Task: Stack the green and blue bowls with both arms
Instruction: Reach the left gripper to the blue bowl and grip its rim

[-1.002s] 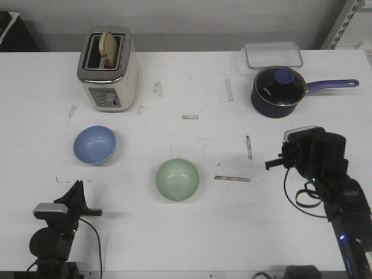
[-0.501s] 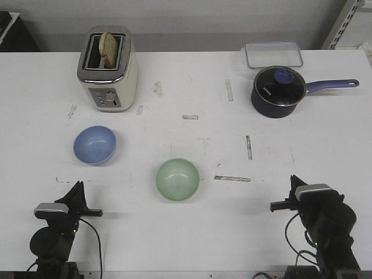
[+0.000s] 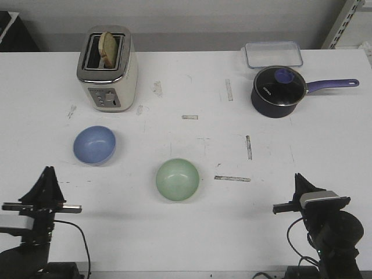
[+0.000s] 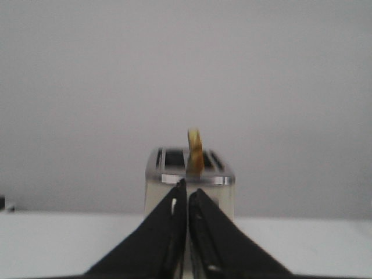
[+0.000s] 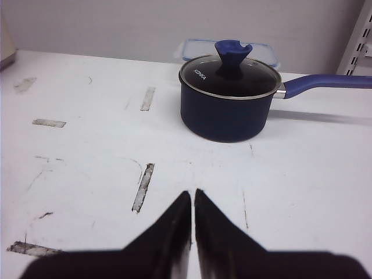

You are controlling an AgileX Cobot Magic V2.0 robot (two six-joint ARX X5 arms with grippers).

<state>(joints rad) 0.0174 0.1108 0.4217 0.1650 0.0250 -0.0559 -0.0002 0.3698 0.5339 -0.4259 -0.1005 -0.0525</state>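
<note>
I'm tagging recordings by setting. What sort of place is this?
Probably a robotics lab bench set up as a mock kitchen: a white table marked with tape strips, kitchen props such as a toaster and saucepan, plain grey wall behind, and metal shelving at the edge.

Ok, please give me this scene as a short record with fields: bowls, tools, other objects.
blue bowl: upright, empty, in front of the toaster
green bowl: upright, empty, near table centre, apart from the blue bowl
left tool: shut, holds nothing
right tool: shut, holds nothing
saucepan: lidded, far right
container: behind the saucepan
stacking: not done
</note>
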